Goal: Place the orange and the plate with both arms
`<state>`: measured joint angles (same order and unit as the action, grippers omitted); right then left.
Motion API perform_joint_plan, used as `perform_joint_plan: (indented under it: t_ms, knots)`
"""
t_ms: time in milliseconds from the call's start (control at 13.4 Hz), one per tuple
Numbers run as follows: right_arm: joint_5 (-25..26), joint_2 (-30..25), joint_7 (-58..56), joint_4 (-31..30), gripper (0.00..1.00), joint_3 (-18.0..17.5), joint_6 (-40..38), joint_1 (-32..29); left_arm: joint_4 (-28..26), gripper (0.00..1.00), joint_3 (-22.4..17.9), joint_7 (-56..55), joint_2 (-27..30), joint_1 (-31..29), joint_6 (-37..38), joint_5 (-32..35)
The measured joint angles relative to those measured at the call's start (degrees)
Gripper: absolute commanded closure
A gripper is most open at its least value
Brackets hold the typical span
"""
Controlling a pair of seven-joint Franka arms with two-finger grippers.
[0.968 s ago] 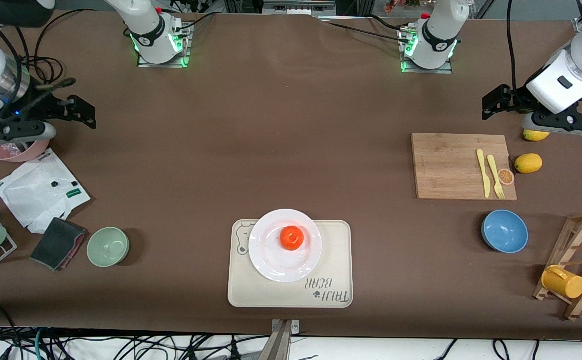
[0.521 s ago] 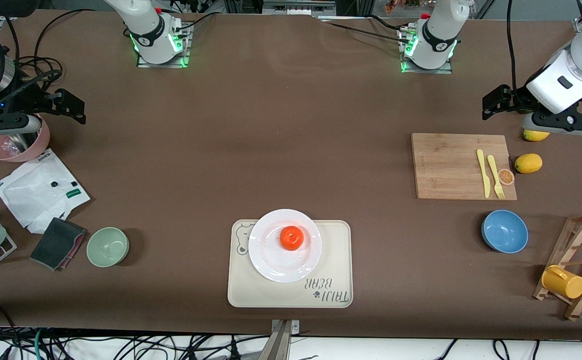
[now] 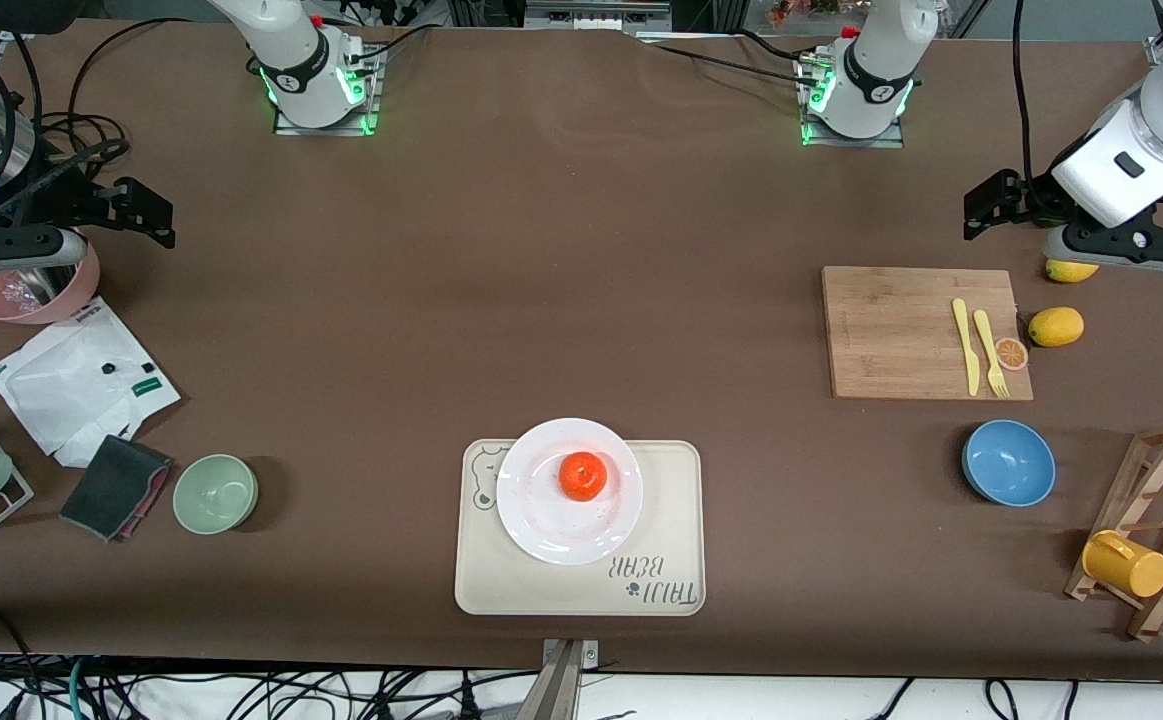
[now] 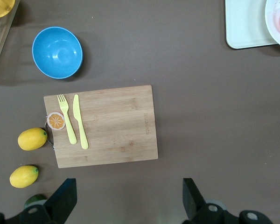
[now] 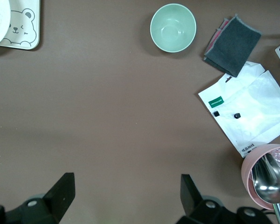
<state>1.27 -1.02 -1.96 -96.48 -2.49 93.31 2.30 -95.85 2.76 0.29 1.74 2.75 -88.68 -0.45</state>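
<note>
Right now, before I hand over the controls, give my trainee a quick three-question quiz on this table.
1. True or false: the orange lies on the plate.
2. What does the plate rest on? A) the cutting board B) the tray C) the bare table
3. Fill in: the left gripper and the right gripper are both ____, holding nothing.

Key: 1 true. 2 B. 3 open; the left gripper hangs above the table beside the cutting board, the right gripper beside the pink bowl.

Brown table [image 3: 561, 280] carries tray [image 3: 666, 520], cutting board [image 3: 901, 330], blue bowl [image 3: 1009, 462], green bowl [image 3: 215, 493]
</note>
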Motion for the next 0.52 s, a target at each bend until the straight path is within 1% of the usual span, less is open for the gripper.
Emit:
perform_joint_plan:
  t_ms: [521]
  knots:
    - [0.0, 0.3, 0.0, 0.1, 0.00, 0.0, 0.3, 0.0, 0.0, 0.00, 0.0, 0.0, 0.0, 0.0, 0.0, 0.0]
